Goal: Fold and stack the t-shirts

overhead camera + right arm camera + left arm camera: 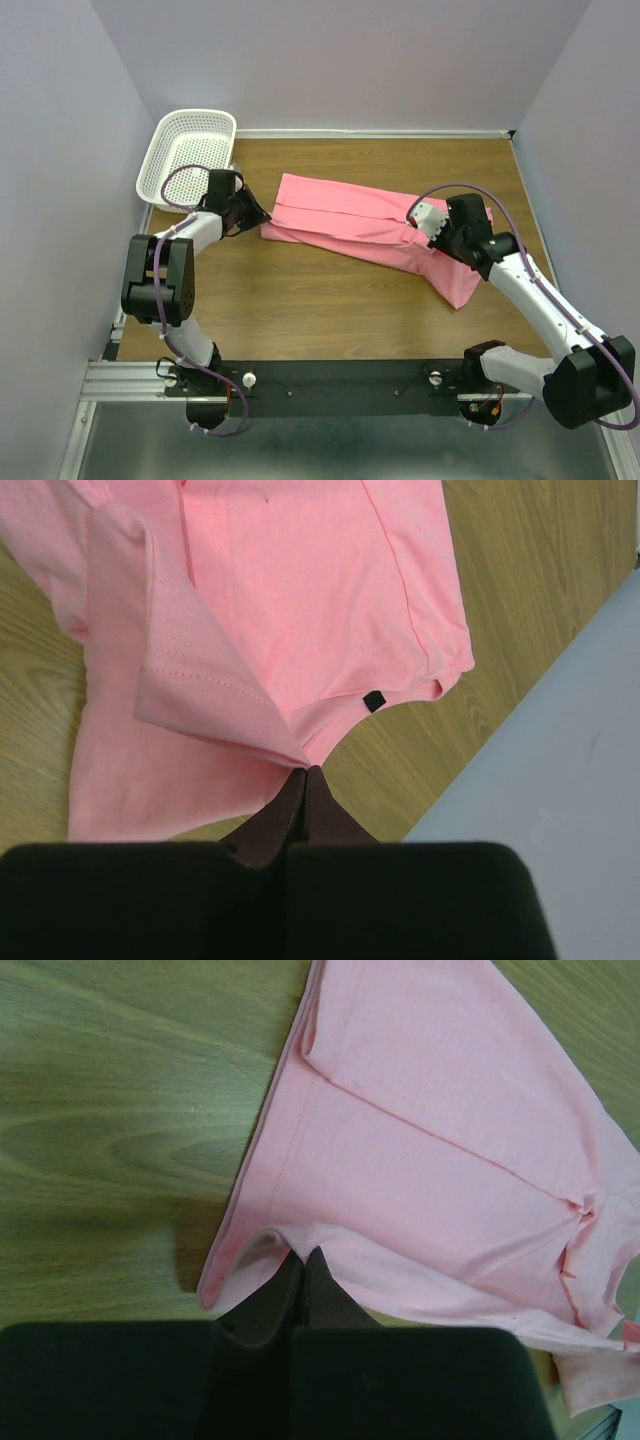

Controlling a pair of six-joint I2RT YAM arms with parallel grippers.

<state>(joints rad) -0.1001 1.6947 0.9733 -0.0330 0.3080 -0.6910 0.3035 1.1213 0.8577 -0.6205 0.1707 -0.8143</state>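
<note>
The pink t-shirt lies partly folded as a long band across the middle of the table. My left gripper is shut on the t-shirt's hem edge at its left end; in the left wrist view the gripper pinches a lifted fold of the cloth. My right gripper is shut on the shirt's right part; in the right wrist view the gripper holds a raised flap with a stitched hem above the rest of the shirt.
A white plastic mesh basket stands at the back left corner, just behind my left arm. Grey walls close the back and both sides; the right wall is close to my right gripper. A black rail runs along the near edge.
</note>
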